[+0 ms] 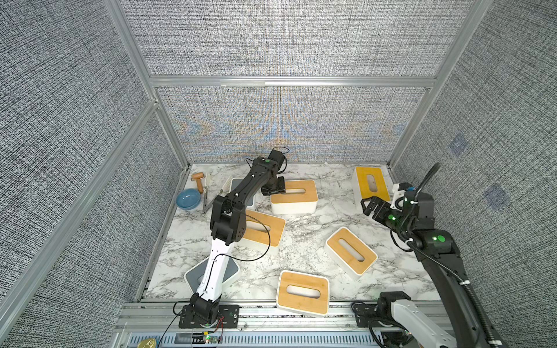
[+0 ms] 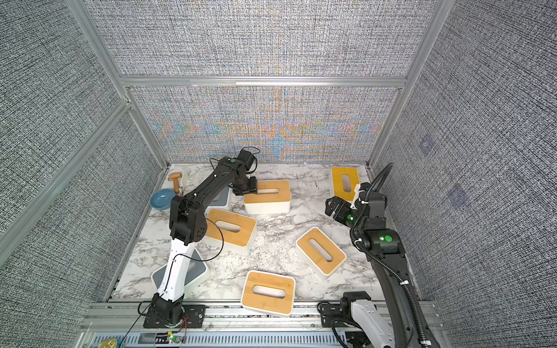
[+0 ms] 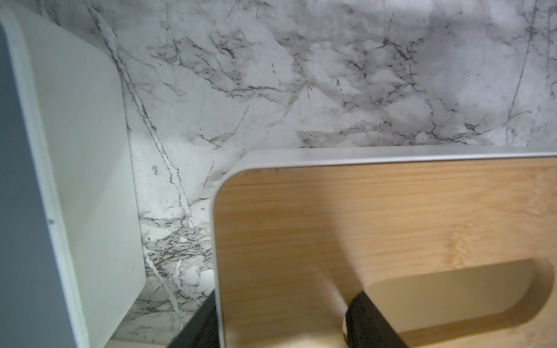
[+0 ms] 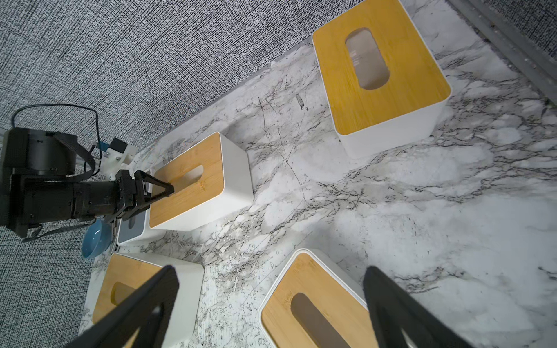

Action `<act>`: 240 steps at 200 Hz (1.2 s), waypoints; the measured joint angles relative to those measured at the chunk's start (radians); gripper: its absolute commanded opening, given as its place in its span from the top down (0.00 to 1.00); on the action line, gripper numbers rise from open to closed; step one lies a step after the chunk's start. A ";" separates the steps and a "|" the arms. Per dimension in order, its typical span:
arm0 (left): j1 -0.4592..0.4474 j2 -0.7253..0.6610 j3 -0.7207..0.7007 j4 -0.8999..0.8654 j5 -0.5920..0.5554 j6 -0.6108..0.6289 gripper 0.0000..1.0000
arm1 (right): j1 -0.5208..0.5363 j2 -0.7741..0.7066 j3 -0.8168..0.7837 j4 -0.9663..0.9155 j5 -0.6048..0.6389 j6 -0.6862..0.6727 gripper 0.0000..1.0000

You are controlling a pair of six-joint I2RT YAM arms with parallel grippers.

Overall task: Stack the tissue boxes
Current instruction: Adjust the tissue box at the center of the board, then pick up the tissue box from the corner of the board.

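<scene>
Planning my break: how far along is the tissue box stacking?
Done: nothing; all seven white tissue boxes sit singly on the marble table. In hand: left gripper grips the end of one bamboo-lidded box; right gripper open, empty. Left: every stacking.

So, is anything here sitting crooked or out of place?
Yes. The front bamboo-lidded box overhangs the marble table's near edge onto the metal rail. The other boxes lie at mixed angles, none stacked. Nothing looks spilled or damaged.
</scene>
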 measured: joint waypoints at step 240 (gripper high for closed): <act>-0.006 -1.249 -1.317 0.880 0.003 0.321 0.01 | -0.227 0.496 0.236 -0.131 0.098 0.465 0.09</act>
